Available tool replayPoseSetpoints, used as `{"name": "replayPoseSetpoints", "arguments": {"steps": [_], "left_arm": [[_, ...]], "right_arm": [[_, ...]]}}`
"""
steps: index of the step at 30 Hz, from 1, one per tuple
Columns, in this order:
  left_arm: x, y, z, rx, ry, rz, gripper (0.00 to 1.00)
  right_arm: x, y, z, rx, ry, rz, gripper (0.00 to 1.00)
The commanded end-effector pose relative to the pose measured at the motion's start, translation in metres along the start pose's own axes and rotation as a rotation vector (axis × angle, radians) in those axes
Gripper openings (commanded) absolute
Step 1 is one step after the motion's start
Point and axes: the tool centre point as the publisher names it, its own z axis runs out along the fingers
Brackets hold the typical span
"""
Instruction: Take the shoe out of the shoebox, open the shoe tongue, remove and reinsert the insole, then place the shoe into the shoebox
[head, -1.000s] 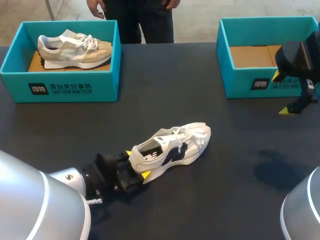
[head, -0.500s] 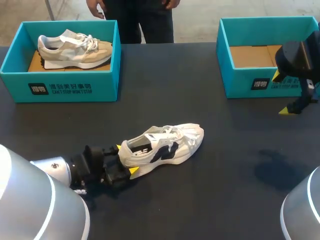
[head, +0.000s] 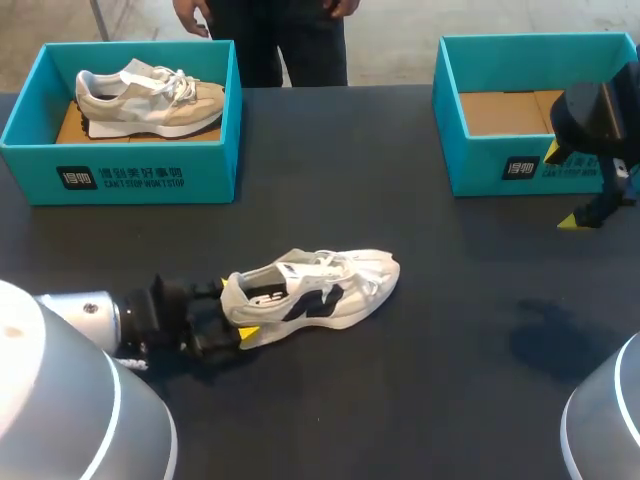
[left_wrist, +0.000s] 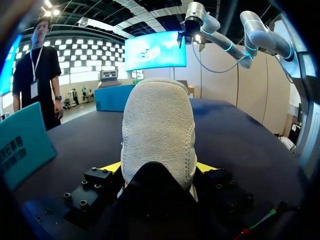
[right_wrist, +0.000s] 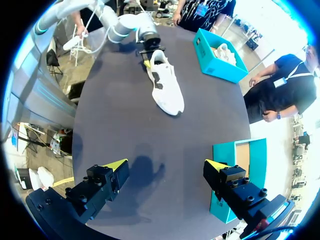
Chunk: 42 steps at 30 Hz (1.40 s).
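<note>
A white shoe (head: 325, 288) with dark side marks lies on its sole on the black table (head: 420, 400), toe pointing right. My left gripper (head: 237, 308) comes in low from the left and is shut on the shoe's heel, one yellow tip on each side. In the left wrist view the heel (left_wrist: 157, 125) fills the space between the left gripper's (left_wrist: 158, 167) fingers. My right gripper (head: 561, 186) hangs open and empty above the table's right edge, in front of the empty teal shoebox (head: 500, 170). From the right wrist view, the right gripper (right_wrist: 165, 164) is far from the shoe (right_wrist: 165, 85).
A second teal shoebox (head: 120, 175) at the back left holds a beige shoe (head: 150, 95). The empty box (right_wrist: 240, 165) has a cardboard floor. Bare black tabletop stretches between the two boxes and in front of the shoe.
My left gripper has drawn back to the left with the shoe's heel in it, sliding the shoe leftward and turning it flatter across the table. The right arm has not moved.
</note>
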Motion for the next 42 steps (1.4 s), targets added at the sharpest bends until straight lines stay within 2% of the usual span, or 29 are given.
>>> {"name": "replayPoseSetpoints", "arguments": {"steps": [1,14,25,42], "left_arm": [[-0.006,0.000,-0.007,0.000,0.087,0.013,0.00],[-0.020,0.010,-0.014,-0.025,0.153,0.085,0.00],[-0.031,0.008,-0.019,-0.022,0.195,0.112,0.00],[-0.038,0.015,-0.014,-0.032,0.221,0.144,0.00]], "right_arm": [[-0.002,0.001,0.002,0.003,0.004,0.000,1.00],[-0.002,0.001,0.002,0.003,0.004,0.000,1.00],[-0.002,0.001,0.002,0.003,0.004,0.000,1.00],[-0.002,0.001,0.002,0.003,0.004,0.000,1.00]]}}
